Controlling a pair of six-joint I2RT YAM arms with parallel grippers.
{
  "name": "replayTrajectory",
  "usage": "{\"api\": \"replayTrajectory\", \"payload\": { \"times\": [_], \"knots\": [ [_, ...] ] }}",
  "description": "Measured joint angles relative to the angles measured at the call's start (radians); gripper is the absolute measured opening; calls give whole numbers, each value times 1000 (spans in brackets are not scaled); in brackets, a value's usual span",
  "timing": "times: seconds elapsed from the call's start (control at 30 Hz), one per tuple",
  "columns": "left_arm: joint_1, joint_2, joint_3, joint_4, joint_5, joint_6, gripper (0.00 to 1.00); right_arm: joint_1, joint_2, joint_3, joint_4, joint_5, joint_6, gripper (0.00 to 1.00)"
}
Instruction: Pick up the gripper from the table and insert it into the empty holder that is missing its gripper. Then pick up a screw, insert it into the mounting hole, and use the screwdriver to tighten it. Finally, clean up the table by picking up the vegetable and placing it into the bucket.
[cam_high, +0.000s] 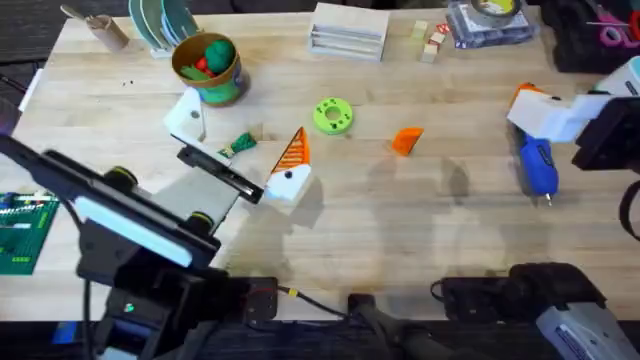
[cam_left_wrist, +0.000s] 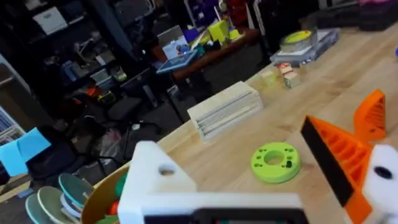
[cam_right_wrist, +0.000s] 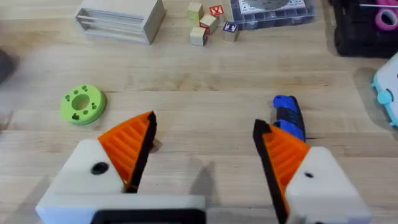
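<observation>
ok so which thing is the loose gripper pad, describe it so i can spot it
On the wooden table, look right of the lime-green ring. The gripper lies there alone: a small orange ribbed wedge, attached to no white jaw block, unlike the other orange pads.

Even, bright light is falling from above onto the desk (cam_high: 420, 210), casting soft faint shadows under the arms. The left arm (cam_high: 120, 240) is looming dark and blurred. The room beyond the desk's far edge is sitting dim, out of focus.
</observation>
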Motion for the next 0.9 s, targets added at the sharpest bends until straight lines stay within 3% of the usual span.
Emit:
{"api": "replayTrajectory", "payload": {
  "times": [0.17, 0.47, 0.57, 0.67, 0.9],
  "knots": [
    [5, -58, -86, 70, 0, -55, 993, 0, 0, 0, 0, 0, 0, 992],
    [54, -65, -88, -9, 7, -104, 992, 0, 0, 0, 0, 0, 0, 992],
    [119, -65, -88, -121, 90, -110, 993, 0, 0, 0, 0, 0, 0, 994],
    [148, -65, -87, -121, 133, -112, 993, 0, 0, 0, 0, 0, 0, 993],
    [156, -65, -87, -121, 169, -115, 993, 0, 0, 0, 0, 0, 0, 992]
  ]
}}
